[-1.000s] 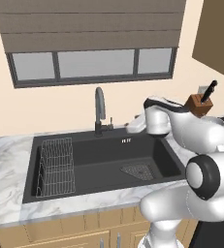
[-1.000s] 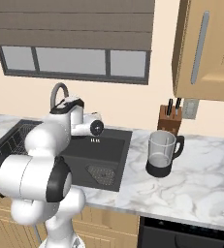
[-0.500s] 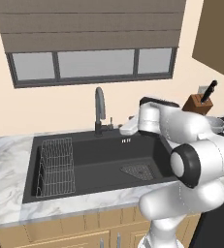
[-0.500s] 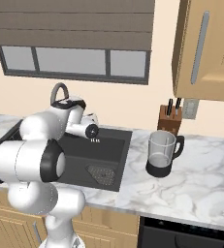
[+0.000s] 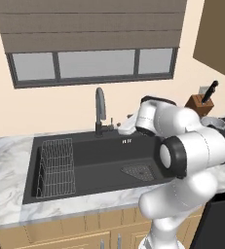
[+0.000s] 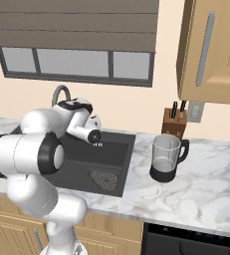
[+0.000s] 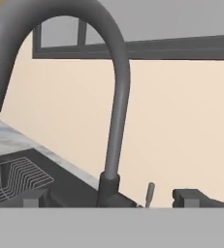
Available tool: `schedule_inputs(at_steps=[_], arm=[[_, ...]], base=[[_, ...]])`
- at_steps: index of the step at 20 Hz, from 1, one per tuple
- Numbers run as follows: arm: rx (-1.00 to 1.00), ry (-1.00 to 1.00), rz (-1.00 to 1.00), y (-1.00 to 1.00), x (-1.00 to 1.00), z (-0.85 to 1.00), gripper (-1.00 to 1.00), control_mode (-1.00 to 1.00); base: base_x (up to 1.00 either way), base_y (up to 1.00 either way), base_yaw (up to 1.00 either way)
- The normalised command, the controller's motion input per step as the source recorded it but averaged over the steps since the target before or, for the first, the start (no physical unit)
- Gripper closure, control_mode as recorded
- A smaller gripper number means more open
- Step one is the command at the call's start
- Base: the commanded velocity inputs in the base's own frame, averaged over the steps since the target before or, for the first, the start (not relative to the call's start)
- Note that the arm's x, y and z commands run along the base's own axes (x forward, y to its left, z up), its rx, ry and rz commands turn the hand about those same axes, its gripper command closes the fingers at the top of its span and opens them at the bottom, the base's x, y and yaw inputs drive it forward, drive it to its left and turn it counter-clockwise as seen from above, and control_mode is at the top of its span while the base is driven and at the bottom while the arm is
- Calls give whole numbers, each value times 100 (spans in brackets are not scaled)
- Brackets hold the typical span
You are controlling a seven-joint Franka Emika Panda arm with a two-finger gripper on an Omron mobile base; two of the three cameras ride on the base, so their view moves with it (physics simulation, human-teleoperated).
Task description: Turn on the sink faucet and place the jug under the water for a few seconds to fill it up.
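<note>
The sink faucet point(image 5: 100, 108) rises dark grey at the back rim of the black sink point(image 5: 99, 156). My gripper point(image 5: 118, 128) hovers just right of its base, open and holding nothing. In the hand view the faucet point(image 7: 116, 111) stands close ahead. Its base lies between my two fingertips point(image 7: 190, 197), with the small lever point(image 7: 151, 193) just right of it. The jug point(image 6: 166, 158), clear glass with a black base and handle, stands upright on the counter right of the sink point(image 6: 117, 149). The water is out of view.
A wire rack point(image 5: 55, 166) fills the sink's left part, and a grey drain strainer point(image 5: 138, 171) lies at its right. A brown knife block point(image 6: 175, 122) stands against the wall behind the jug. A wall cabinet point(image 6: 211, 50) hangs above the right counter.
My hand has slid a little left, closer to the faucet base, while the elbow rose and swung left. The jaws stayed open. The jug has not moved.
</note>
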Motion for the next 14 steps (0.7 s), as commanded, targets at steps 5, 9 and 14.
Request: schedule_inputs(at_steps=[5, 9, 14], arm=[[0, -4, -1, 0, 29, 0, -100, -100], [0, -1, 0, 3, 28, -6, -100, -100], [0, 0, 0, 15, 31, -12, -100, -100]], base=[[0, 0, 0], [0, 0, 0], [0, 0, 0]])
